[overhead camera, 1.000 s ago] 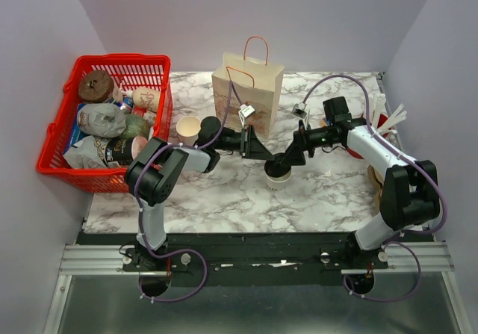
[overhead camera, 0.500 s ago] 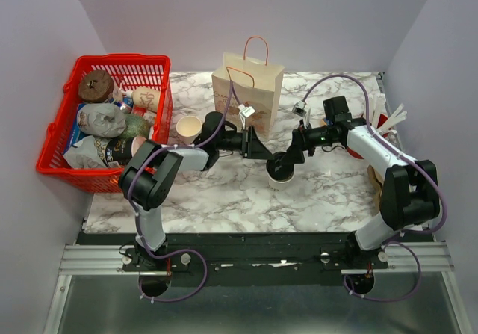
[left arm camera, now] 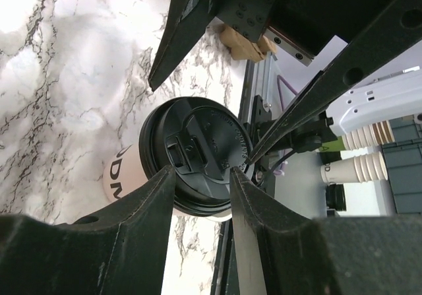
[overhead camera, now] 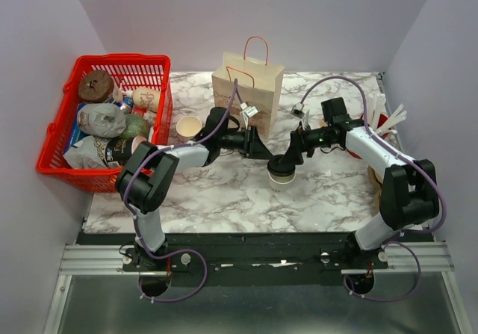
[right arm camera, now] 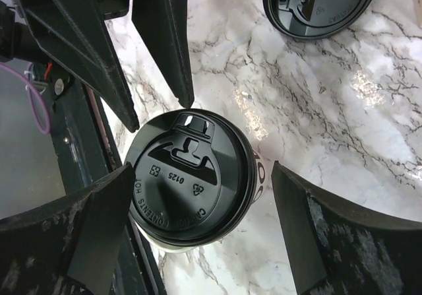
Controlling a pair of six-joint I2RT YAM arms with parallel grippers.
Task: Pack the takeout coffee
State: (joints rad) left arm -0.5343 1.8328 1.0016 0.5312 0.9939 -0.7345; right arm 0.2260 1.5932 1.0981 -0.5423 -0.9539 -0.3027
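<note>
1. The paper bag [overhead camera: 248, 89] stands upright just behind the left end effector [left arm camera: 202, 173], mouth up and handles raised. I judge it to be where the cup is to go.
2. The left end effector has its fingers partly apart and grips nothing. Their tips sit just beside the lid's rim. It should back away before the grasp, so the two sets of fingers do not clash over the cup.
3. The takeout coffee [overhead camera: 281, 168] stands upright on the tabletop [overhead camera: 224, 192], lid tilted and not yet pressed on. It is directly ahead of the left end effector and within the span of the right one.
4. The right end effector [right arm camera: 201, 169] is spread wide, one finger on each side of the cup, and no firm clamp shows. The step in hand looks like fitting the lid onto the cup. For the grasp after that, the cup should be centred and the pads should meet the paper wall below the lid rim. Close gently, so the cup is neither crushed nor its lid popped, then carry it level over the bag's rim.
5. A loose lid [right arm camera: 320, 8] lies beyond the right end effector and should be left alone.
</note>
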